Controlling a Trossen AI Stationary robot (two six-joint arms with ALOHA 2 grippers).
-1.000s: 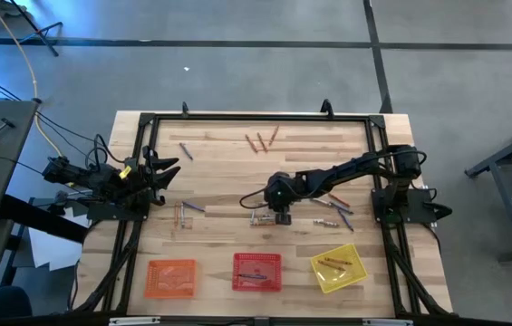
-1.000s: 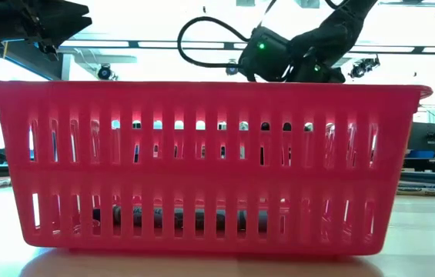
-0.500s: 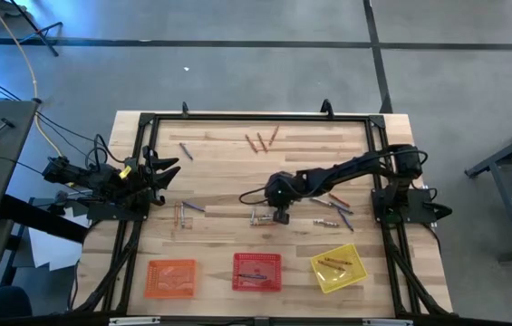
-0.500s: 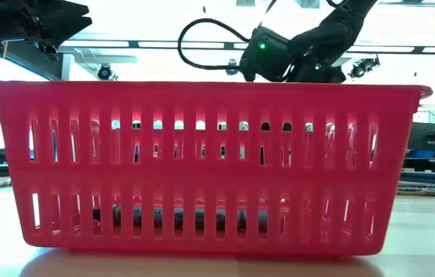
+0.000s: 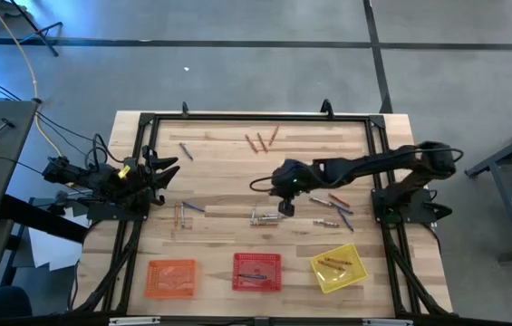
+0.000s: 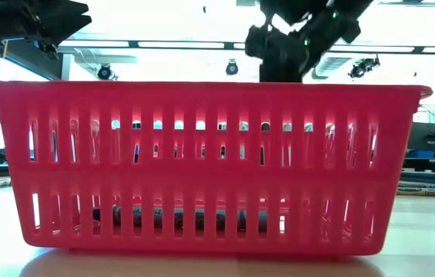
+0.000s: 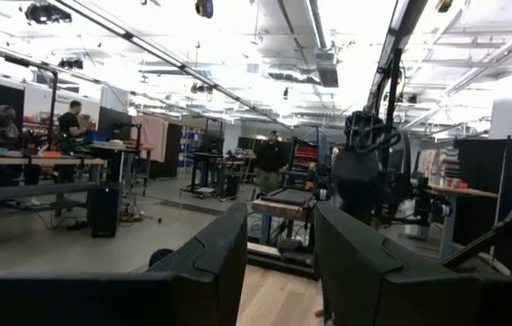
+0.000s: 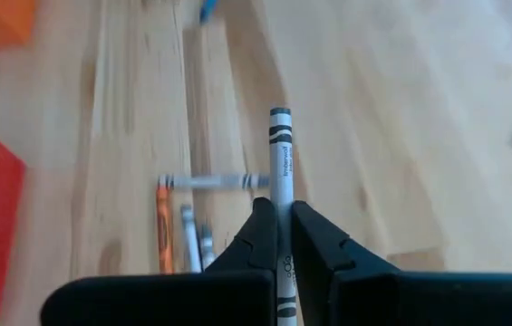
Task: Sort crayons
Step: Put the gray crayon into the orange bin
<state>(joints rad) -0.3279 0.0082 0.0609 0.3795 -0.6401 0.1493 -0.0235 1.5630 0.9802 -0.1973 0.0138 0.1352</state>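
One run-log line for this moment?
right claw: shut on grey crayon, lifted over table centre | left claw: open, idle at left edge

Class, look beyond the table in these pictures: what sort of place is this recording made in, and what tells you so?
Probably a large robotics lab or workshop. The left wrist view shows an open hall with workbenches, ceiling strip lights and people standing about; the high view shows a framed wooden table on a grey floor.

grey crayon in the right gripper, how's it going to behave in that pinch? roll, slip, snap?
The right gripper is shut on the grey crayon, which stays straight, so probably stiff. Thin and round, with a paper wrapper: it may pivot or slip between the fingers. Set down on the table, it would likely roll.
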